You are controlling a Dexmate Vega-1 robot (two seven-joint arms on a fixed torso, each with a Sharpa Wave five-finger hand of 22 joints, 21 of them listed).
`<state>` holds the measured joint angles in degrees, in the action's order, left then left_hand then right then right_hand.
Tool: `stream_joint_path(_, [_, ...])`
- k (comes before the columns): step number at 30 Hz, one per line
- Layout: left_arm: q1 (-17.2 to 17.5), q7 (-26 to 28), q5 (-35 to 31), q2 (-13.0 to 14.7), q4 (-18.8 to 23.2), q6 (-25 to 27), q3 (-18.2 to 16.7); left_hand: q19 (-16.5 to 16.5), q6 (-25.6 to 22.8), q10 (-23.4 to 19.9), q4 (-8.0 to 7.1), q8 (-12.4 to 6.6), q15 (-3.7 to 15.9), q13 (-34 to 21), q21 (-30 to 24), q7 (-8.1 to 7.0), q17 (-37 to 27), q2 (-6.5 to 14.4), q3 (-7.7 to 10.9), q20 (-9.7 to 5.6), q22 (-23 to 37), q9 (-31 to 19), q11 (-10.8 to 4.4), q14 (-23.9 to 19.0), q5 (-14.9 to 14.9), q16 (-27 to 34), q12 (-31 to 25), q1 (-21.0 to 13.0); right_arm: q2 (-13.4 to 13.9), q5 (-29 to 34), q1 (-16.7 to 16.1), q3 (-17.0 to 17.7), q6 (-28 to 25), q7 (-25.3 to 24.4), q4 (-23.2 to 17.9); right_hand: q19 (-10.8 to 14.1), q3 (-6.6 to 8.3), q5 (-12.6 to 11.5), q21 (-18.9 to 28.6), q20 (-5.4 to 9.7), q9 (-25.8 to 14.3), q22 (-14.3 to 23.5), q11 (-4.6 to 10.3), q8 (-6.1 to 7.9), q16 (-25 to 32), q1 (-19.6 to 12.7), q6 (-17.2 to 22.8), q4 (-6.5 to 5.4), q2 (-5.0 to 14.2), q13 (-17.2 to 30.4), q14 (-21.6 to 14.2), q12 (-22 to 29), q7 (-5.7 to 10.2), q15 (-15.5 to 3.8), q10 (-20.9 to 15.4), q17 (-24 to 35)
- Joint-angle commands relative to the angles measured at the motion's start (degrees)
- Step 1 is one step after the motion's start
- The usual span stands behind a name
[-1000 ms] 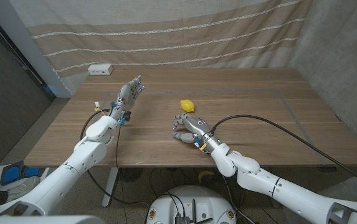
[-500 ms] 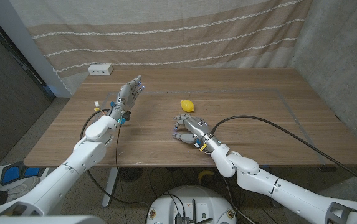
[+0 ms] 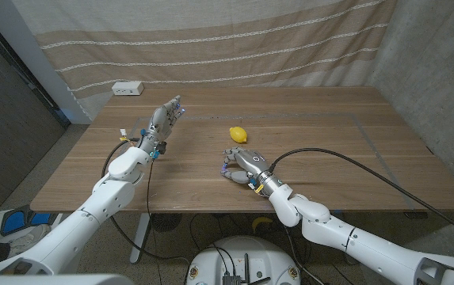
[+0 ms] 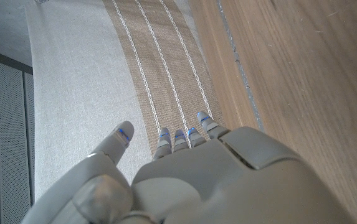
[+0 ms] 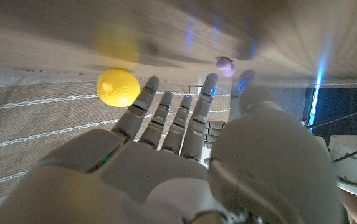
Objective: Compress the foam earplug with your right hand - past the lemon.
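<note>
right hand fingers spread, empty | earplug beyond fingertips | lemon near | left hand open, empty

Lemon sits on the wooden table just beyond right hand, the one obstacle nearby. Open tabletop to its right and far side. Left hand well apart; white box at the far-left edge.
</note>
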<state>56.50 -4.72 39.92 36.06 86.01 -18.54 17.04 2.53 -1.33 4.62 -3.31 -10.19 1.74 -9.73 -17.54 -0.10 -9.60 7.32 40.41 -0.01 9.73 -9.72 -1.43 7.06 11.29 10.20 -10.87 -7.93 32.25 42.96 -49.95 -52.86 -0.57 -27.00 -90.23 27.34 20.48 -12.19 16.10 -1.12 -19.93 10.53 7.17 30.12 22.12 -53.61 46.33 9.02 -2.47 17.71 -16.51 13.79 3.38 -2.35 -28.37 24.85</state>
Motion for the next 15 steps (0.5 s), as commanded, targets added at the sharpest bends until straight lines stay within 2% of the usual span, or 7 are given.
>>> stream_joint_path(1, [0.8,0.5,-0.1,0.4,1.2,0.2,-0.2,0.0,-0.4,0.1,-0.19,-0.13,0.23,-0.3,0.1,-0.05,-0.1,3.1,0.17,0.11,0.2,-0.2,0.08,0.0,0.5,0.1,0.0,0.6,-0.1,0.1,0.0,-0.4,-0.5,-0.2,0.8,0.4,-0.20,0.2,0.1,0.15,0.0,0.3,0.22,0.71,0.4,-0.9,1.1,-0.01,0.13,0.3,-0.5,0.5,-0.01,-7.08,-0.7,0.2])
stream_joint_path(3, [0.9,0.6,-0.1,0.5,1.4,0.2,-0.2,-0.1,-0.4,0.0,-0.17,-0.12,0.25,-0.3,0.2,-0.03,-0.1,3.1,0.16,0.10,0.2,-0.2,0.07,0.0,0.5,0.1,0.0,0.6,-0.2,0.0,0.1,-0.5,-0.2,-0.5,1.2,0.4,-0.25,0.2,0.0,0.19,0.1,0.3,0.42,1.08,0.4,-1.2,1.8,0.04,0.24,0.3,-0.6,0.5,0.10,-7.07,-1.0,0.2])
stream_joint_path(5, [1.0,0.5,-0.4,0.6,1.5,0.0,-0.2,-0.1,-0.4,0.0,-0.17,-0.12,0.29,-0.3,0.2,-0.06,-0.1,3.1,0.15,0.07,0.2,-0.2,0.06,0.0,0.5,0.1,0.0,0.6,-0.4,0.2,0.1,-0.6,-0.1,-1.3,1.7,0.8,-0.39,0.3,0.1,0.40,0.3,0.3,0.93,2.36,0.6,-1.7,4.6,0.02,0.70,0.5,-0.9,0.9,0.43,-7.34,-2.2,0.2])
stream_joint_path(8, [1.3,0.9,-0.2,0.6,1.9,0.2,-0.3,-0.1,-0.4,0.0,-0.16,-0.11,0.28,-0.3,0.3,-0.07,-0.1,3.1,0.12,0.09,0.2,-0.2,0.00,0.0,0.5,0.1,0.0,0.6,-0.5,0.2,0.2,-0.7,0.2,-2.1,2.2,1.4,-0.40,0.4,0.2,0.79,0.6,0.3,1.25,3.11,1.0,-2.1,6.2,-0.09,1.44,0.6,-1.6,1.1,0.21,-8.01,-2.9,0.3])
stream_joint_path(11, [1.5,0.9,-0.2,0.7,2.1,0.1,-0.4,-0.1,-0.3,0.0,-0.15,-0.11,0.29,-0.3,0.4,-0.09,-0.1,3.0,0.11,0.08,0.2,-0.2,-0.03,0.0,0.5,0.1,0.0,0.7,-0.6,0.2,0.3,-0.8,0.3,-2.5,2.6,1.7,-0.52,0.7,0.3,1.00,0.9,0.4,1.54,3.93,1.5,-2.7,8.1,-0.06,1.99,0.7,-2.2,1.3,0.99,-8.41,-3.7,0.5])
stream_joint_path(15, [1.8,1.1,-0.2,0.7,2.3,-0.1,-0.5,-0.2,-0.4,0.0,-0.14,-0.11,0.28,-0.3,0.5,-0.09,-0.1,3.0,0.11,0.07,0.2,-0.2,0.01,0.0,0.5,0.1,0.0,0.7,-0.8,0.4,0.7,-1.1,0.0,-2.4,3.2,1.9,-0.41,1.0,0.3,1.45,1.4,0.4,2.11,5.27,1.9,-4.0,11.2,0.26,2.87,0.9,-2.5,1.5,0.40,-8.93,-4.7,0.9])
